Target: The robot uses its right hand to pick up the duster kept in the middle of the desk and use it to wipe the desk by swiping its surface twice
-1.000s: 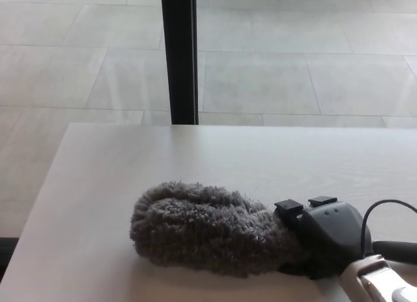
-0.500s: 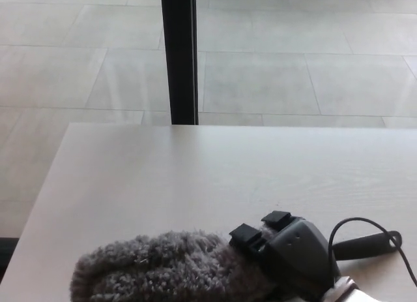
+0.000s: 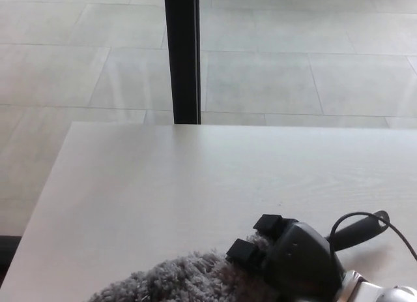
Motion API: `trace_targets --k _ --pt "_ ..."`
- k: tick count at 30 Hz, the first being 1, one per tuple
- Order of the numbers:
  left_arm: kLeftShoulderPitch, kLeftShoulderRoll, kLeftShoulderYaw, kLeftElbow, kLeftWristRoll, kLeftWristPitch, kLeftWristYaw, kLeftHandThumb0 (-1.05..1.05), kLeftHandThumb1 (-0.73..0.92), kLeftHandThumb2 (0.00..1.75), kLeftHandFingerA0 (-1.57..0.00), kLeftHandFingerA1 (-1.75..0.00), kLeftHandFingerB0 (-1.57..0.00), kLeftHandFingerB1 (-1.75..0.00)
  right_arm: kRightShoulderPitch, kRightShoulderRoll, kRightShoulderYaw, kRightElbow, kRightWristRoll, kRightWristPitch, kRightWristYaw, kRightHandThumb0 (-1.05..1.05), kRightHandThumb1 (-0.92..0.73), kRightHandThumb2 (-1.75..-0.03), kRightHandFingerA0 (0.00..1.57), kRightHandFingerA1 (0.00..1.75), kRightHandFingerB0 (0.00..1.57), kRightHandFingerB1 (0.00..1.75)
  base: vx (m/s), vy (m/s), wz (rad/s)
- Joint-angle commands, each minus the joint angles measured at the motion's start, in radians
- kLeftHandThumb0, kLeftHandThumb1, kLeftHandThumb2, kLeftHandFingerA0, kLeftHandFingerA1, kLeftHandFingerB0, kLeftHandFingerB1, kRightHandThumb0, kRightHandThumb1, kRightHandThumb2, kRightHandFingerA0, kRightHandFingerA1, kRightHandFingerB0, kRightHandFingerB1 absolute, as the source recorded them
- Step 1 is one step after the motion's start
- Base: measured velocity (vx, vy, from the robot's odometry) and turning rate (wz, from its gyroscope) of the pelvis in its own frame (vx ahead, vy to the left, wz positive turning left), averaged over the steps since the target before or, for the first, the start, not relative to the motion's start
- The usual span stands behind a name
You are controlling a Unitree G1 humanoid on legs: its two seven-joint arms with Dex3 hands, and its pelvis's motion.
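A grey fluffy duster (image 3: 176, 281) lies along the near edge of the pale desk (image 3: 195, 178), its head cut off by the bottom of the head view. My right hand (image 3: 293, 259) is shut on the duster where the fluff meets the handle. The black handle end (image 3: 358, 229) sticks out to the right behind the hand, with a thin black cable looping over it. My left hand does not show.
A black vertical post (image 3: 182, 54) stands beyond the desk's far edge, in front of a light tiled floor (image 3: 293, 67). The desk's left edge runs diagonally at the picture's left, with floor below it.
My right hand has dragged the duster toward the near edge and to the left across the desk; now most of the fluffy head is below the picture's bottom edge.
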Motion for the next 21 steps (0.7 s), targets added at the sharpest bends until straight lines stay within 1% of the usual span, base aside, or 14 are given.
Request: trace_targets --k 1,2,7,8,11,13,14,15,16,17,18,19,20,21 --pt "0.008 0.024 -0.003 0.002 0.008 -0.035 -0.02 -0.49 0.63 0.59 -0.77 -0.69 -0.66 -0.49 -0.014 -0.013 -0.054 0.044 -0.031 -0.041 0.053 -0.39 -0.5 -0.96 1.12 1.31 0.78 0.98 0.0 0.0 0.0" --pt "0.009 0.023 -0.006 0.004 0.011 -0.035 -0.013 -0.49 0.63 0.59 -0.76 -0.64 -0.68 -0.48 -0.01 -0.006 -0.091 0.056 0.002 -0.04 0.097 -0.37 -0.65 -0.62 0.84 1.7 0.81 0.9 0.0 0.0 0.0" --pt "0.014 0.019 -0.016 0.008 0.02 -0.036 0.004 -0.49 0.64 0.6 -0.75 -0.63 -0.67 -0.47 -0.008 0.03 -0.235 0.128 0.098 0.022 0.242 -0.36 -0.62 -0.59 0.93 1.66 0.88 0.73 0.0 0.0 0.0" --pt "0.015 0.016 -0.007 0.011 0.008 -0.035 -0.007 -0.45 0.64 0.59 -0.81 -0.66 -0.65 -0.49 -0.02 0.045 -0.282 0.171 0.128 0.084 0.291 -0.3 -0.56 -0.56 0.98 1.64 0.9 0.63 0.0 0.0 0.0" --pt "0.016 0.014 0.006 0.011 -0.005 -0.033 -0.022 -0.47 0.63 0.59 -0.77 -0.64 -0.66 -0.48 -0.052 0.06 -0.348 0.243 0.151 0.225 0.403 -0.3 -0.57 -0.61 0.91 1.64 0.87 0.62 0.0 0.0 0.0" --pt "0.015 0.013 0.003 0.011 -0.001 -0.03 -0.014 -0.46 0.63 0.59 -0.75 -0.65 -0.67 -0.48 -0.07 0.059 -0.383 0.292 0.159 0.301 0.439 -0.31 -0.59 -0.57 0.88 1.61 0.86 0.66 0.0 0.0 0.0" --pt "0.018 0.012 0.004 0.01 -0.002 -0.031 -0.015 -0.46 0.63 0.59 -0.76 -0.67 -0.67 -0.48 -0.073 0.051 -0.399 0.309 0.164 0.323 0.457 -0.31 -0.59 -0.61 0.86 1.65 0.81 0.83 0.0 0.0 0.0" --pt "0.019 0.011 0.006 0.01 -0.004 -0.033 -0.016 -0.46 0.63 0.59 -0.76 -0.67 -0.67 -0.48 -0.075 0.045 -0.406 0.32 0.159 0.337 0.456 -0.31 -0.59 -0.61 0.86 1.65 0.81 0.83 0.0 0.0 0.0" --pt "0.02 0.011 0.005 0.01 -0.003 -0.036 -0.021 -0.46 0.65 0.6 -0.73 -0.64 -0.64 -0.48 -0.071 0.019 -0.431 0.344 0.175 0.332 0.442 -0.32 -0.59 -0.6 0.89 1.68 0.85 1.1 0.0 0.0 0.0" --pt "0.023 0.011 0.002 0.009 0.001 -0.04 -0.021 -0.46 0.65 0.6 -0.72 -0.64 -0.65 -0.48 -0.07 0.01 -0.448 0.354 0.183 0.339 0.454 -0.34 -0.56 -0.59 0.89 1.68 0.87 1.01 0.0 0.0 0.0" --pt "0.026 0.011 0.003 0.006 -0.001 -0.043 -0.022 -0.46 0.65 0.6 -0.72 -0.63 -0.65 -0.48 -0.071 -0.002 -0.46 0.365 0.186 0.348 0.466 -0.42 -0.48 -0.66 0.99 1.59 0.9 1.0 0.0 0.0 0.0" --pt "0.027 0.011 0.004 0.004 -0.003 -0.042 -0.022 -0.45 0.66 0.6 -0.7 -0.61 -0.63 -0.48 -0.068 -0.019 -0.466 0.374 0.178 0.35 0.47 -0.34 -0.43 -0.89 1.18 1.33 0.83 1.0 0.0 0.0 0.0" --pt "0.027 0.011 0.002 0.003 0.0 -0.043 -0.021 -0.44 0.67 0.6 -0.69 -0.61 -0.63 -0.47 -0.068 -0.028 -0.471 0.383 0.169 0.363 0.472 -0.35 -0.59 -0.58 0.88 1.66 0.81 0.88 0.0 0.0 0.0" --pt "0.029 0.012 -0.002 0.002 0.005 -0.046 -0.02 -0.44 0.67 0.6 -0.69 -0.61 -0.63 -0.47 -0.069 -0.032 -0.475 0.393 0.163 0.382 0.474 -0.35 -0.59 -0.58 0.88 1.66 0.81 0.88 0.0 0.0 0.0"
